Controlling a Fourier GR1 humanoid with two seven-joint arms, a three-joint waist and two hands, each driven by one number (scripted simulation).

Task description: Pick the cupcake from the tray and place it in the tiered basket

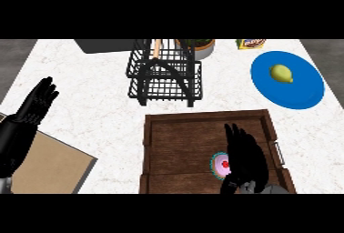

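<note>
1. Near the middle of the wooden tray [168, 132], the cupcake [222, 164] sat on the tray floor, its pink top and red centre showing just left of the right hand [243, 154].
2. The right hand hung over the tray with its fingers stretched forward and fairly straight, beside and partly over the cupcake; nothing was clasped in it, and whether it touched the cupcake could not be told.
3. The left hand [37, 104] rested open at the left edge of the counter, fingers up, holding nothing, with a tan board [50, 166] below it.
4. The black tiered basket [164, 73] stood beyond the tray's far rim, well apart from the cupcake.
5. A blue plate [295, 88] carrying a lemon [281, 73] lay to the basket's right, out of the likely path.
6. The step in hand looked like the grasp. To do it well, the hand should probably shift left until the cupcake sat between thumb and fingers, then close on its sides rather than press its top.
7. The lift would want to clear the tray's far wall before heading for the basket, keeping the cupcake upright.
</note>
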